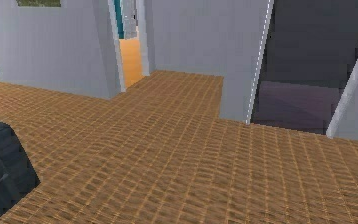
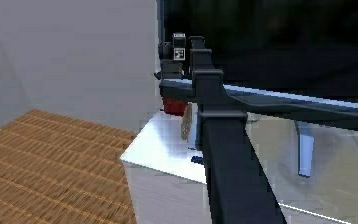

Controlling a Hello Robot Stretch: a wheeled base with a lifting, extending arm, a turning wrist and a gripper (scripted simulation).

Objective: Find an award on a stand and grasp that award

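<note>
In the arm side view the dark arm (image 2: 222,140) rises from the bottom edge over a white stand (image 2: 157,152). At its far end are the white marker squares (image 2: 179,46), with the gripper (image 2: 168,80) just below and left of them. Right under the gripper a small red thing (image 2: 174,105) and a tan upright thing (image 2: 187,126) stand on the stand's top. Neither shape is distinct enough to call an award. I cannot tell whether the gripper touches either one, or whether it holds anything.
A large dark screen (image 2: 272,45) with a grey leg (image 2: 305,155) stands on the stand behind the arm. A small dark item (image 2: 199,159) lies near the stand's front. The forward view has wood floor (image 1: 177,150), a narrow doorway (image 1: 132,55), a dark opening (image 1: 302,70) and a dark object (image 1: 5,165).
</note>
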